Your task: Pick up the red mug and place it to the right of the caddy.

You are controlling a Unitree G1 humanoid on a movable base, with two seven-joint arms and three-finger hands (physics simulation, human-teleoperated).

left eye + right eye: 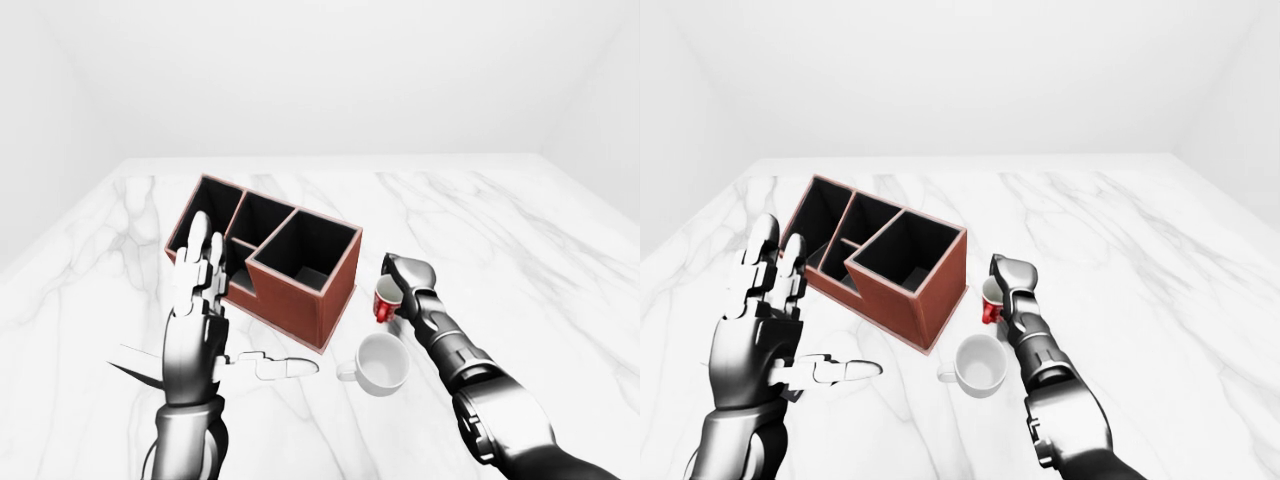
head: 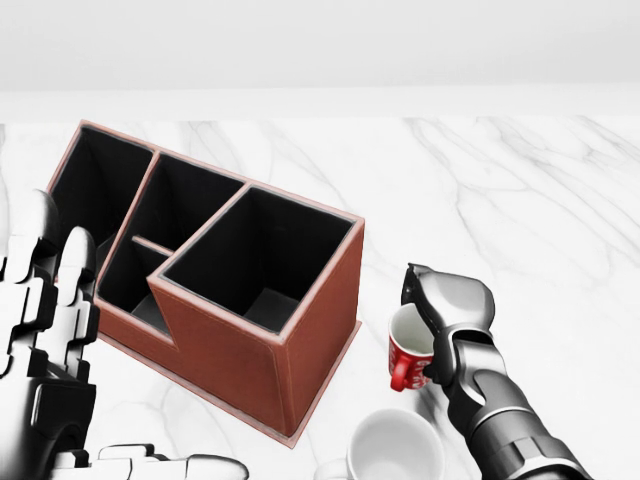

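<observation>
The right hand (image 2: 432,330) is clenched round the red mug (image 2: 408,350) just right of the caddy (image 2: 320,330), so only setting it down and letting go appears left.

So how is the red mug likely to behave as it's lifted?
The red mug looks rigid and glossy, so it may slip. The right hand grips its rim side, so it could tilt. The white mug sits close below; a swing might knock it.
</observation>
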